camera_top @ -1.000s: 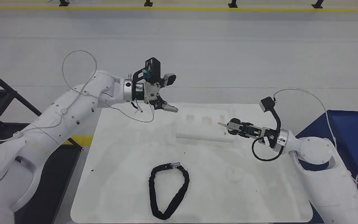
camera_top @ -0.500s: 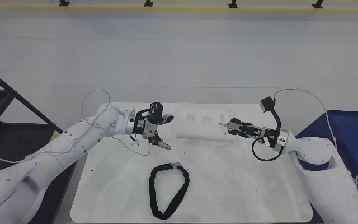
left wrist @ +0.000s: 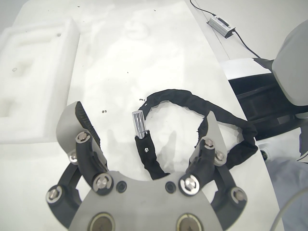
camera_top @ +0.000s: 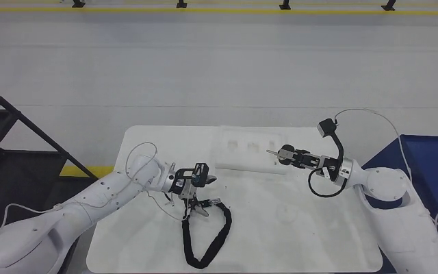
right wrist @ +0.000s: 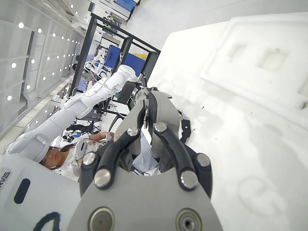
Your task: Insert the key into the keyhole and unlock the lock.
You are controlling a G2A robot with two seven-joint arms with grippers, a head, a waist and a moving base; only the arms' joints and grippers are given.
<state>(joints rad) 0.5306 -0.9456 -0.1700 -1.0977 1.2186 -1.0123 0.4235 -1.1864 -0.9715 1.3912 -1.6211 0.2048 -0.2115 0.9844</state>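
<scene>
Top view first: the left arm lies low over the white table [camera_top: 308,233], forearm angled in from the table's left edge, wrist tipped down. Its left gripper [camera_top: 197,207] sits right at the open ends of the black fabric-sleeved chain lock [camera_top: 205,236]. That lock is a loop lying flat on the table, on the robot's side of the white foam block with square recesses [camera_top: 250,154], a bit off the block's left end and clearly apart from it.

From the left wrist view, the left gripper [left wrist: 144,117] is spread wide and holds nothing. The lock's shiny chrome cylinder [left wrist: 139,127] sticks out of its sleeve between the two fingers, with one finger [left wrist: 81,121] on the foam block [left wrist: 36,73] side and the other over the far stretch of the loop. I can't tell whether either finger actually touches the lock.

The right arm comes in from the table's right edge, elbow out wide, forearm pointing toward the foam block's right end. The right gripper [camera_top: 280,154] is held roughly level just at that end and is clamped down on the small silver key [camera_top: 272,151], whose tip pokes out toward the block. In the right wrist view the fingers [right wrist: 154,106] are pinched together on the key's round metal head [right wrist: 145,117], with the foam block [right wrist: 252,61] off to one side.
</scene>
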